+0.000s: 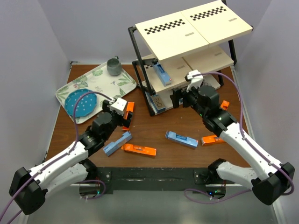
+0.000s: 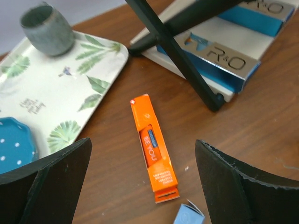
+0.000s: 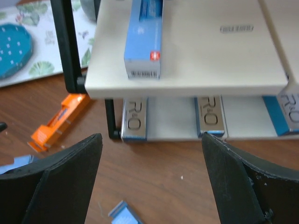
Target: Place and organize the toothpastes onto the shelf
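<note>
The brown surface point(image 1: 154, 128) is occupied toward 1 o'clock by the shelf point(image 1: 177, 32) and toward 10 o'clock by a leaf-patterned tray point(image 1: 96, 79). The left pincer point(image 2: 147, 182) is held wide open over the surface, beside the 4 o'clock corner of the tray. Nothing is gripped by it. An orange carton point(image 2: 153, 147) is seen lying flat below it, apart from both fingers. The right pincer point(image 3: 152, 177) is also spread wide with nothing held, and it is pointed at the front of the shelf. A blue plate point(image 1: 80, 103) is placed at the 7 o'clock end of the tray. On the middle tier one blue carton point(image 1: 162, 73) is laid, and on the bottom tier silver-white cartons point(image 3: 134, 122) are lined side by side. Further loose cartons point(image 1: 181, 138), two blue and three orange, are scattered on the surface from 7 o'clock round to 3 o'clock. A grey cup point(image 1: 114, 66) is stood at the 1 o'clock corner of the tray.
</note>
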